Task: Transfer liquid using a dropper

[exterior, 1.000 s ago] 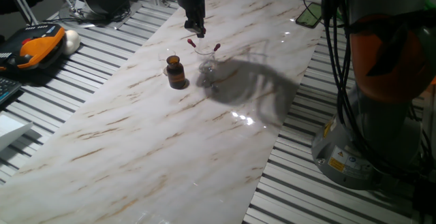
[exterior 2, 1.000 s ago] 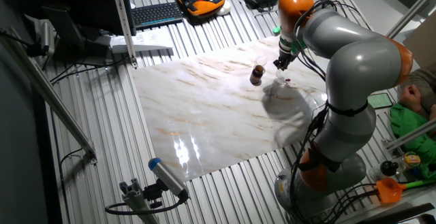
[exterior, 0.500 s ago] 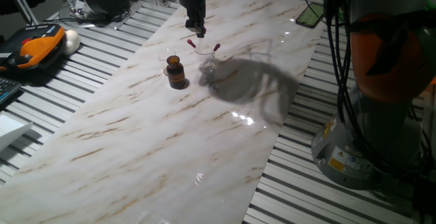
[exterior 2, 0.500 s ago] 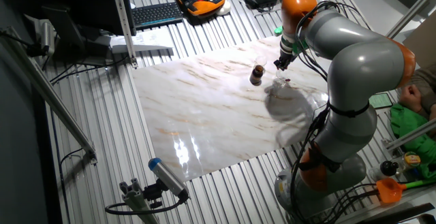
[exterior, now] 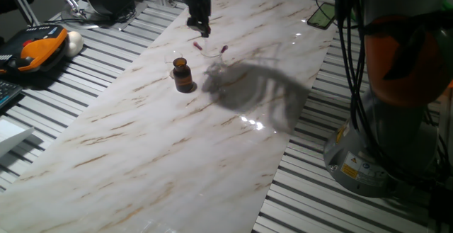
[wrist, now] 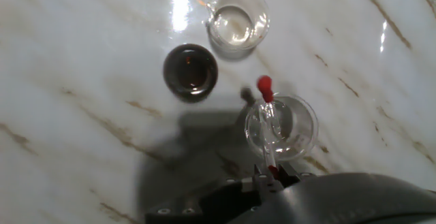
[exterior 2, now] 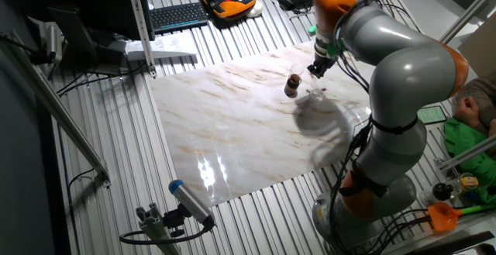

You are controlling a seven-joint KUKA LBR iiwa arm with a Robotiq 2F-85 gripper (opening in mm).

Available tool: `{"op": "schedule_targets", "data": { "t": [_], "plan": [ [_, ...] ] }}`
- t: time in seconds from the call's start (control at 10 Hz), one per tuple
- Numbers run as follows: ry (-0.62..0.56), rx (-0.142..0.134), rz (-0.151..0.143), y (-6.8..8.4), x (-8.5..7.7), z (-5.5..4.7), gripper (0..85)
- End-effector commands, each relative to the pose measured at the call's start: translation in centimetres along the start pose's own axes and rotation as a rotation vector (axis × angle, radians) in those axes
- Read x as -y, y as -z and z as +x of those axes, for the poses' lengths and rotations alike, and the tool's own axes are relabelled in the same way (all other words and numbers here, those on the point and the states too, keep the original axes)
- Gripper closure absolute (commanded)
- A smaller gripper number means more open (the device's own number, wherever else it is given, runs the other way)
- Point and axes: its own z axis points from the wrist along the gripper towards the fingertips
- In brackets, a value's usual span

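My gripper (exterior: pixel 204 29) hangs over the far part of the marble table, just above and behind a small clear glass (exterior: pixel 214 57). In the hand view a red bulb shows pinched between the fingertips (wrist: pixel 271 173), so the gripper is shut on a dropper. Its thin clear stem reaches down over the glass (wrist: pixel 300 125). Another dropper's red bulb (wrist: pixel 264 84) leans on the glass rim. Two red bulbs (exterior: pixel 197 45) (exterior: pixel 225 48) stick out of the glass in the fixed view. An amber bottle (exterior: pixel 183 75) (wrist: pixel 191 71) stands open beside it. The gripper also shows in the other fixed view (exterior 2: pixel 313 70).
A second clear glass (wrist: pixel 238 18) with a little liquid stands beyond the amber bottle. The marble slab (exterior: pixel 177 141) lies on a slatted metal table. An orange device (exterior: pixel 39 49) and keyboard lie to the left. The robot base (exterior: pixel 396 120) stands at the right.
The gripper has risen a little and drifted back and to the left, away from the glass. The bottle and the glass have stayed put.
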Motion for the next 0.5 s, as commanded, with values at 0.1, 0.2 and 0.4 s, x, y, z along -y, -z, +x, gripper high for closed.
{"op": "schedule_targets", "data": {
  "t": [0.1,0.2,0.4],
  "plan": [
    [-0.018,-0.009,0.015,3.0,-0.6,0.2,85.0],
    [-0.017,-0.005,0.012,3.1,-0.5,0.3,85.0],
    [-0.023,-0.009,-0.007,3.5,-0.6,0.2,85.0]
  ]
}}
